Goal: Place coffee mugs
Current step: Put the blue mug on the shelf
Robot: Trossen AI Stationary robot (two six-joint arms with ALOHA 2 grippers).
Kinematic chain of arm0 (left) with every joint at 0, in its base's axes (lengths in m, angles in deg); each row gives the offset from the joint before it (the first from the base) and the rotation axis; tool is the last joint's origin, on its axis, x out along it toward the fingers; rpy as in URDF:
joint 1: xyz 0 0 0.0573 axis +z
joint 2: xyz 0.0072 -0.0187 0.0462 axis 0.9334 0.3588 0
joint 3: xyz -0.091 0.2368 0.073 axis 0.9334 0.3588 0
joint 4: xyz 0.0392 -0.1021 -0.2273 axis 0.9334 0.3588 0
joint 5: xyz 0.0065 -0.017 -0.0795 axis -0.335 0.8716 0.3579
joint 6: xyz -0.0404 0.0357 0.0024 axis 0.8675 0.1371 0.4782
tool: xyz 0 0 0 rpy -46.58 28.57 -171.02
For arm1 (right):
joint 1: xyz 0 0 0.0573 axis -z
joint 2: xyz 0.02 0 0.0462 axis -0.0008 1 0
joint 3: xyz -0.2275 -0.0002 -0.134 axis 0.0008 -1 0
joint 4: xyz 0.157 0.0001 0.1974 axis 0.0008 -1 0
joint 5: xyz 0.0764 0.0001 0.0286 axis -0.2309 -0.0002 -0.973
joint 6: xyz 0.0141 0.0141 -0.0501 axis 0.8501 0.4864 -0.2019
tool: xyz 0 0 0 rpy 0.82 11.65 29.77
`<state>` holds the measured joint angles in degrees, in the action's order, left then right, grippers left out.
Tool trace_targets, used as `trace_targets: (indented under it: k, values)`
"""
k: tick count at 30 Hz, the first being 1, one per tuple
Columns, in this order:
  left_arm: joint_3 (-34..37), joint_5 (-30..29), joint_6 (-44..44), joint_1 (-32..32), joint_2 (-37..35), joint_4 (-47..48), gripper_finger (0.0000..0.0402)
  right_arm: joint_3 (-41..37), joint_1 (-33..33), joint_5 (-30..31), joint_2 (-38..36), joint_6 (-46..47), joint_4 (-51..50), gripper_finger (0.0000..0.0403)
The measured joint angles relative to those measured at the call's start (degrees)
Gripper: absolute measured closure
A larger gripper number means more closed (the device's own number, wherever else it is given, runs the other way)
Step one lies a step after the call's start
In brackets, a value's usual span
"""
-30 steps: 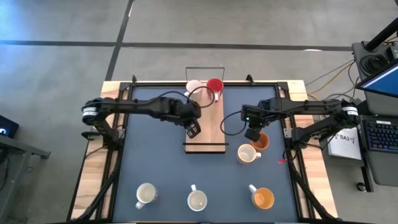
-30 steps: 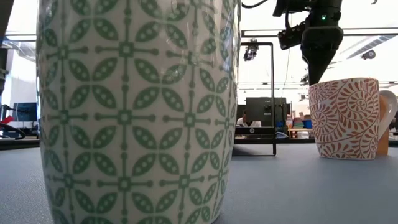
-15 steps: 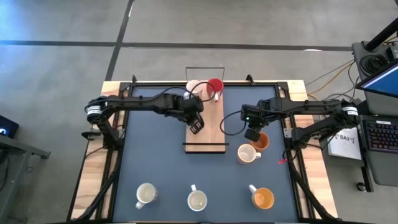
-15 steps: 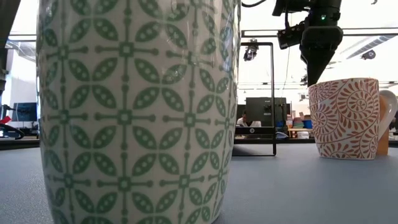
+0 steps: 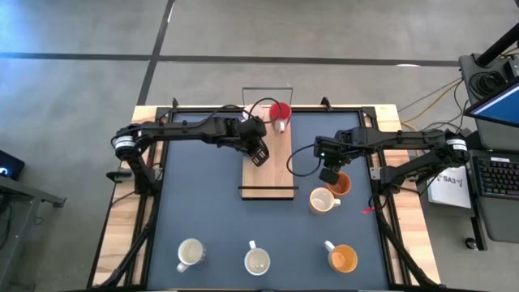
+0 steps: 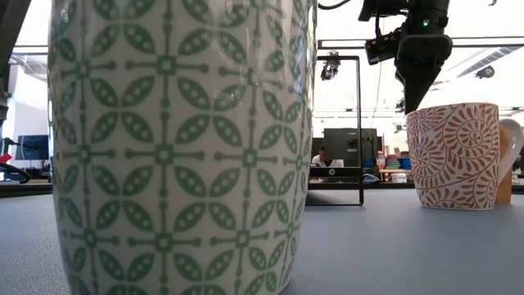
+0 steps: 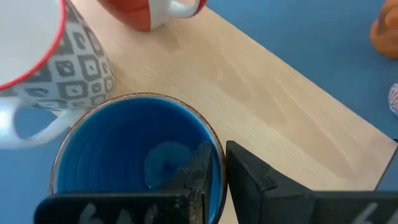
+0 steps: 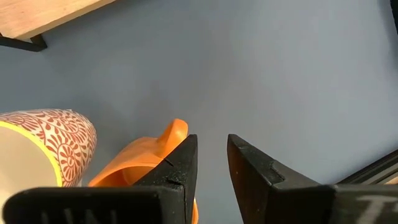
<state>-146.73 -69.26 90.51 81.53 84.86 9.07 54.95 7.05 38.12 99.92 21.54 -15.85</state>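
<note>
The left pincer (image 7: 214, 171) pinches the blue mug's (image 7: 134, 152) rim, wall between its fingers, over the wooden tray (image 5: 272, 166) beside the grey-patterned mug (image 7: 43, 62). Free tray stretches along its length toward the near end. The right pincer (image 8: 211, 162), slightly spread, hovers by the orange mug (image 8: 140, 165).

The bench (image 5: 203, 211) has a dark blue-grey top framed by light wood edges. A long light-wood tray (image 5: 268, 166) lies at the middle of the far edge, running toward the centre. Along the near edge three mugs stand in a row: a cream mug (image 5: 190, 254) near the left corner, a green-patterned mug (image 5: 257, 261) in the middle (its pattern shows in the low view) and an orange mug (image 5: 344, 259) toward the right corner. Just right of the tray's near end stand a red-patterned mug (image 5: 323, 199) and a second orange mug (image 5: 339, 185).
</note>
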Motion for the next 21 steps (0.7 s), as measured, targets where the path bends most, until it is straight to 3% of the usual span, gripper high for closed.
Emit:
trace_targets:
  k: [21]
  values:
    - [0.04,0.02,-2.04,1.97,0.15,-3.0,0.0374,0.0,0.01,0.0,0.0,0.05,0.0,0.0324]
